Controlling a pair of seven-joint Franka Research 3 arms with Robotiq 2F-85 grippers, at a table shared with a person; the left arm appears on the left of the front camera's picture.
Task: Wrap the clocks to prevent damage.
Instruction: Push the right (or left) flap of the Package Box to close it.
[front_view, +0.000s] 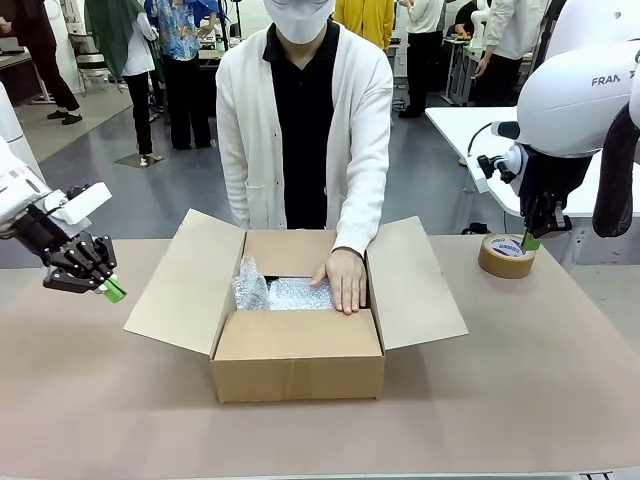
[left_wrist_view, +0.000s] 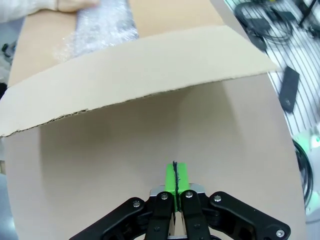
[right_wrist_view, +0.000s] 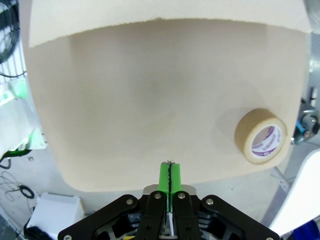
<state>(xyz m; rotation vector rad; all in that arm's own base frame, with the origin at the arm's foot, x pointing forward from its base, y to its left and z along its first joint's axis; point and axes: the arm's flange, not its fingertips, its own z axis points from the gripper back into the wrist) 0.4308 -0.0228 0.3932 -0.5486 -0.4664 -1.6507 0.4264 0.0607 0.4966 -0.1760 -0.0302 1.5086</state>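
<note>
Nearest the front camera the bare desk (front_view: 520, 400) is seen, and at its middle an open box (front_view: 298, 365) is stood with its flaps spread; inside it bubble wrap (front_view: 285, 292) is laid, bunched higher at its left end and pressed down at its right by the person's hand (front_view: 345, 280); whether the clocks lie beneath the wrap cannot be told, though it is judged likely; the left pincer (front_view: 112, 291) is closed pad to pad on nothing, hung above the desk just beside the box's left flap (left_wrist_view: 140, 75); the right pincer (front_view: 529, 243) is likewise closed and empty, poised near a roll of tape (front_view: 507, 255), which the right wrist view shows lying flat and a little apart from the tips; the wrap is judged very light, soft and springy, with a slick film that may slide between the pads, so it would best be pinched at the raised bunch or a free edge, where several layers can be gathered; the clocks are judged fragile at face and hands, so any hold would be better taken on the padded body than on an unwrapped front, and little squeeze would be wanted; the box is judged stiff but light, apt to shift if a flap is pushed; the tape is judged rigid and easily taken across its wall.
</note>
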